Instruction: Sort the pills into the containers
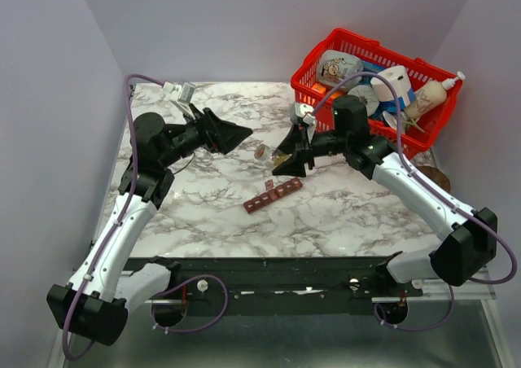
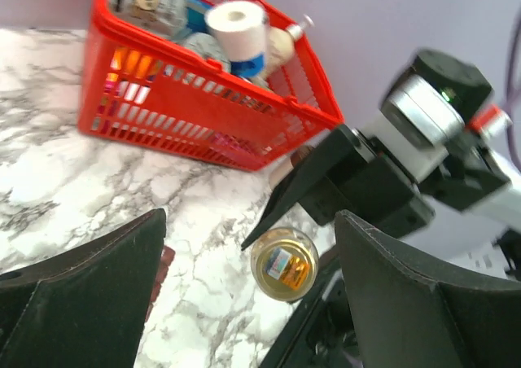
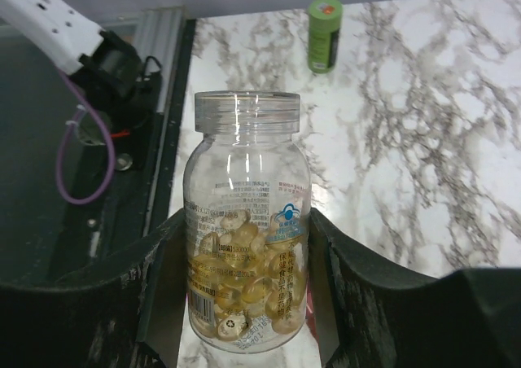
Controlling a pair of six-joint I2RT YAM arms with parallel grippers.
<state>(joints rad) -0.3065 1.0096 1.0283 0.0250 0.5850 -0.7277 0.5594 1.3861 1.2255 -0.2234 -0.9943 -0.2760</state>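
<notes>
Left end effector (image 2: 251, 217): released, with the jaws wide apart and nothing between them. It faces the bottle.
Right end effector (image 3: 247, 242): clenched on the bottle (image 3: 247, 164), one finger on each side of the lower body.
Bottle: clear and apparently rigid plastic, with a clear cap on and the mouth covered. The smooth wall and glossy label probably make it slippery. Hold it on the body below the shoulder, not on the neck.
Green cylinder: on the worktop (image 1: 342, 213), well apart from the bottle.
Pills (image 3: 244, 291): all those visible are inside the bottle, filling roughly its lower half. They are small, rounded and light, so likely to roll and bounce. They look too small for a finger grasp, so a slow tilt to pour is the likely method.
Containers (image 1: 273, 194): a dark red strip lying flat on the worktop, near the bottle on the arm-base side. It is probably light and may slide if nudged. Whether the lids are open cannot be told.
Basket (image 2: 187, 99): red, behind the work area.
</notes>
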